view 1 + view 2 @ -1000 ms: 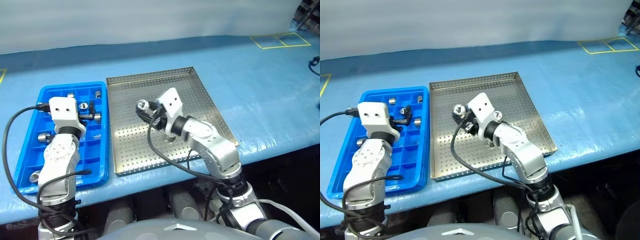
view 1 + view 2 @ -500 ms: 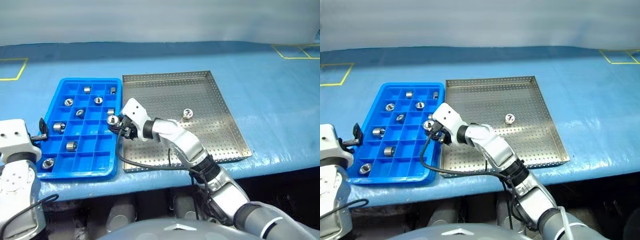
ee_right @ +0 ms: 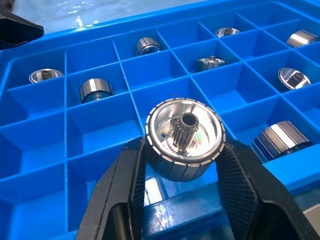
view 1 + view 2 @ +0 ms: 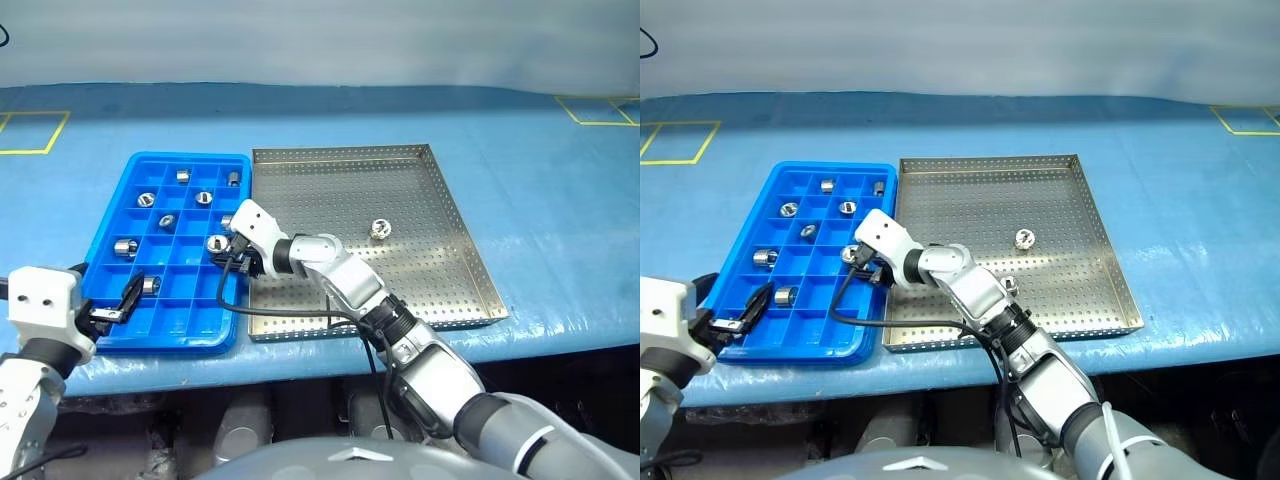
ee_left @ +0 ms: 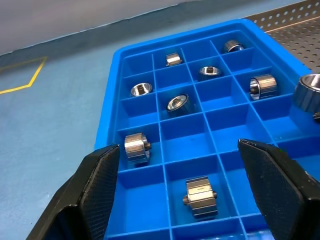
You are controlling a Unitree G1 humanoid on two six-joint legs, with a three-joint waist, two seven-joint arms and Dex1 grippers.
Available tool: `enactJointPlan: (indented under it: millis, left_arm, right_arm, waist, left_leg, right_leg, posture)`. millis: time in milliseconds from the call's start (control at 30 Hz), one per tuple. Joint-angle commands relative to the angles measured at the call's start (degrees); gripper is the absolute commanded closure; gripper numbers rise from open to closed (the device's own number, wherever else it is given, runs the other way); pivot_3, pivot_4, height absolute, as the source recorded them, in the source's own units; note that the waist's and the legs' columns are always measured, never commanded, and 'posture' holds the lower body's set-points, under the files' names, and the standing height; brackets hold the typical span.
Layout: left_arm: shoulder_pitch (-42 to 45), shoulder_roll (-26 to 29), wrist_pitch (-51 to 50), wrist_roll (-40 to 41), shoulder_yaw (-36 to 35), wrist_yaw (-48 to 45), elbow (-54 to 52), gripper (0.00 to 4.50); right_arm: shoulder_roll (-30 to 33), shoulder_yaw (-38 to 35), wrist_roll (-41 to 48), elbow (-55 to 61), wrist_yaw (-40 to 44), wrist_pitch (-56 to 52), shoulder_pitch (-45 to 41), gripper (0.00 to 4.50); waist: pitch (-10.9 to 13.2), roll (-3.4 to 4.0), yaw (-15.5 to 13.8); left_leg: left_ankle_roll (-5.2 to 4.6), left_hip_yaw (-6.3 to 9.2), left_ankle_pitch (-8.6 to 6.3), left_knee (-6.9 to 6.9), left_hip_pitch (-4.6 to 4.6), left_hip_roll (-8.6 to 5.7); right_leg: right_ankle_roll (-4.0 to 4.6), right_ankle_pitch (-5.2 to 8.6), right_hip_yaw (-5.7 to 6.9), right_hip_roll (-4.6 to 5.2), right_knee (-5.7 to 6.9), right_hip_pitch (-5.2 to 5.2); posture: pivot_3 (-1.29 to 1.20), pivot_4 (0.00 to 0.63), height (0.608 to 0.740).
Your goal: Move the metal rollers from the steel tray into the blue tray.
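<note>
The blue tray (image 4: 190, 157) lies left of the steel tray (image 4: 400, 180), and several metal rollers (image 4: 126, 247) sit in its compartments. Two rollers lie on the steel tray. My right gripper (image 4: 222, 248) reaches across to the blue tray's right-hand columns, shut on a roller (image 3: 185, 137) that hangs just above the compartments. My left gripper (image 4: 115, 306) hovers at the blue tray's near left corner, open and holding nothing. In the left wrist view its fingers (image 5: 95, 185) frame the near compartments.
Both trays rest on a light-blue table covering (image 4: 540, 200). Yellow tape squares mark the far left (image 4: 25, 130) and the far right (image 4: 600, 108). The table's front edge runs just below the trays. A black cable (image 4: 235, 295) loops under the right wrist.
The right gripper has carried its roller leftward from over the steel tray to over the blue tray. The left gripper has drawn back from the tray's middle to its near left corner, still open.
</note>
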State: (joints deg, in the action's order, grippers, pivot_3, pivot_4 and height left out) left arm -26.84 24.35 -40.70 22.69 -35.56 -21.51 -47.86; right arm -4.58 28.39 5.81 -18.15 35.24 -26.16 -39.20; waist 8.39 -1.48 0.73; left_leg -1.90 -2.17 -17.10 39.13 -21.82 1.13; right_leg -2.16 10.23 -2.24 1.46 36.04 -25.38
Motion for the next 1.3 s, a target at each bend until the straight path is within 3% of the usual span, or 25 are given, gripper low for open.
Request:
enactJointPlan:
  millis: [33,1300]
  left_arm:
    - [-0.6,-0.2,1.9,1.2,0.1,-0.7,-2.8,0.38]
    - [-3.9,-1.1,5.4,2.6,5.0,0.4,-3.5,0.38]
  right_arm:
    - [-1.8,-1.7,-0.5,-0.8,0.2,3.0,-2.1,2.77]
    - [-13.5,-3.9,-2.0,-24.0,2.4,20.6,-10.1,2.77]
  waist:
    - [0.0,0.01,0.0]
    - [0.1,0.19,-0.2]
  left_leg:
    - [0.01,0.01,0.0,-0.01,0.0,0.01]
    - [0.12,0.17,0.07,-0.06,0.21,0.06]
  right_leg:
    - [0.01,0.01,0.02,-0.01,0.0,0.0]
    - [0.14,0.09,0.17,-0.06,0.03,0.25]
  posture:
    - [0.11,0.15,0.74]
    - [0.16,0.15,0.74]
